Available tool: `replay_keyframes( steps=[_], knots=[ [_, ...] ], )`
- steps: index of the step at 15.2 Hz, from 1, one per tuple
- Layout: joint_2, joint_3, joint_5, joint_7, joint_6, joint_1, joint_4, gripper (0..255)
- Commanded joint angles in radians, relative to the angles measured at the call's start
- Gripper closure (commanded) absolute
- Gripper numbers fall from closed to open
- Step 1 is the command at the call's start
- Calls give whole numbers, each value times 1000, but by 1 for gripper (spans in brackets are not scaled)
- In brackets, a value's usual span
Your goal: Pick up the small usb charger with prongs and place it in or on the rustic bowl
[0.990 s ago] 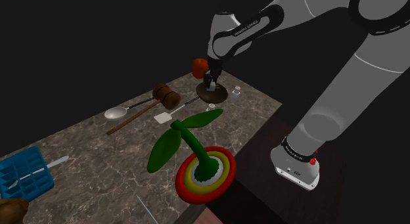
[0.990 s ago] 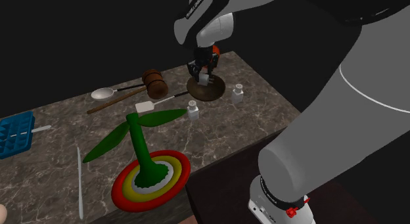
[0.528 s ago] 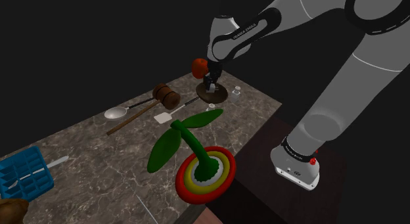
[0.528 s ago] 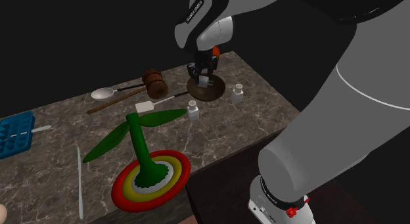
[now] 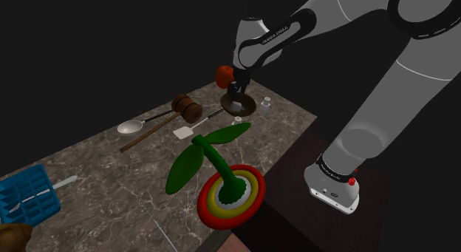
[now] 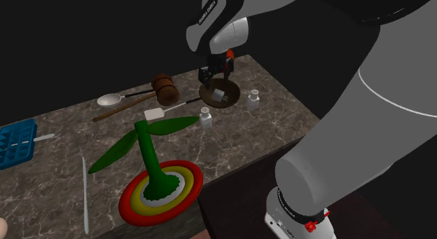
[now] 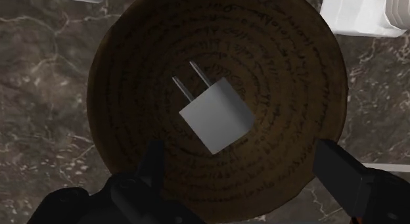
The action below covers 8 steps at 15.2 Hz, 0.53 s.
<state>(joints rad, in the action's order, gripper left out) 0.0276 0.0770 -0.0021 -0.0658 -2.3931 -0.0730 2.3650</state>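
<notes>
The small white usb charger [image 7: 217, 115], two metal prongs on one end, lies flat in the middle of the dark brown ringed bowl [image 7: 131, 58]. My gripper [image 7: 240, 152] hangs just above it, open, with one finger on each side of the charger and neither touching it. In the shoulder view the gripper [image 5: 236, 90] points down over the bowl [image 5: 247, 108] near the table's far corner. The second exterior view shows the charger [image 6: 220, 95] as a pale block in the bowl [image 6: 235, 99] below the gripper [image 6: 217, 76].
An orange-red object [image 5: 222, 73] sits just behind the bowl. A wooden mallet [image 5: 186, 107], a spoon [image 5: 131, 126] and a white spatula [image 5: 185, 131] lie to the shoulder view's left. Two small white shakers [image 5: 265, 104] [image 5: 238, 120] flank the bowl. A green leafy toy [image 5: 230, 190] stands nearer.
The fingers have opened and let go of the charger, which now lies in the bowl. The arm has barely moved.
</notes>
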Motion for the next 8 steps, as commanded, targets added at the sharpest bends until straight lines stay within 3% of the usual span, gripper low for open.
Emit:
replay_keyframes(
  steps=[1, 4, 8],
  knots=[
    [-24, 0, 3, -2, 34, 0, -10, 0],
    [-84, 0, 9, -6, 130, 0, -46, 0],
    [-84, 0, 9, -6, 130, 0, -46, 0]
  ],
)
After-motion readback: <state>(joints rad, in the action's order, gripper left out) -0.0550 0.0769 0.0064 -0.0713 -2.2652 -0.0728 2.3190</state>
